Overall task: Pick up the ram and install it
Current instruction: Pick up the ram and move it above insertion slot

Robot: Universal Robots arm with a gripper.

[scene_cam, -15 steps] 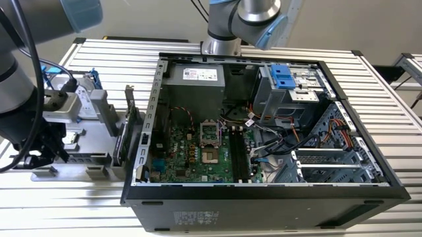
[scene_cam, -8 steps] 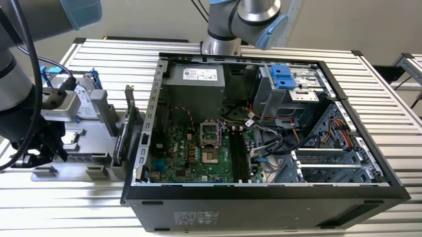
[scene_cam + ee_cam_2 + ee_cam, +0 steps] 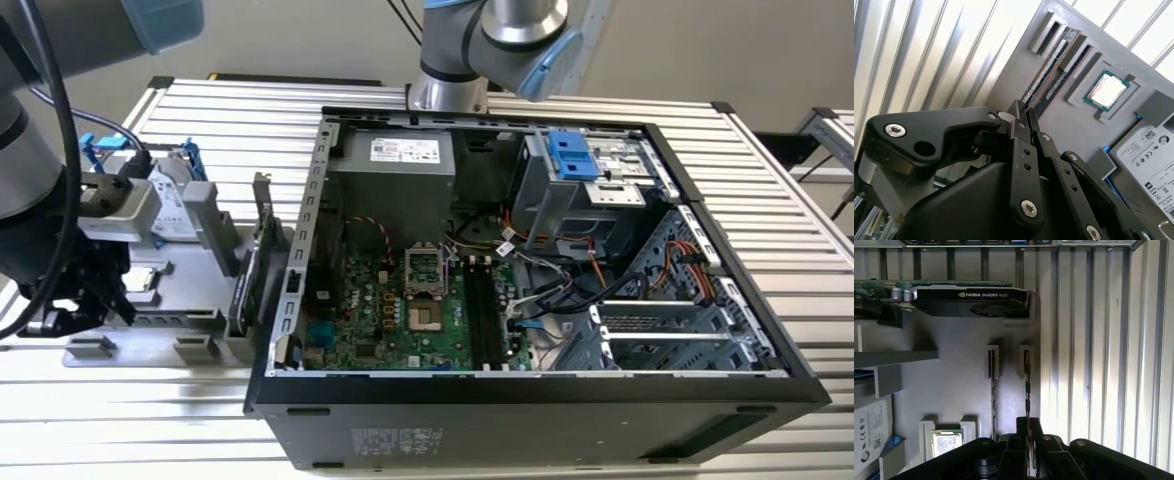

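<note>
The gripper [image 3: 1028, 424] is down over the grey holder tray [image 3: 954, 385], which lies on the slatted table [image 3: 147, 420] at the exterior view's left of the open computer case [image 3: 534, 405]. The ram [image 3: 1027, 385] is held on edge, lifted out of the tray's slot nearest the bare slats, and a second slot [image 3: 992, 365] runs just beside it. In both wrist views the jaws are drawn narrow and pinch the ram around its middle, one black finger [image 3: 1036, 432] against each flat face, while the far half of the stick runs away from the fingertips above its slot. In the second wrist view the ram [image 3: 1045, 72] shows its pale face with a row of chips and meets the gripper [image 3: 1023, 107] at the tips. Beyond the slots lie a processor chip [image 3: 1108, 91] in its recess and a silver hard drive [image 3: 1149, 155], and a graphics card [image 3: 974, 300] stands at the tray's far end.
</note>
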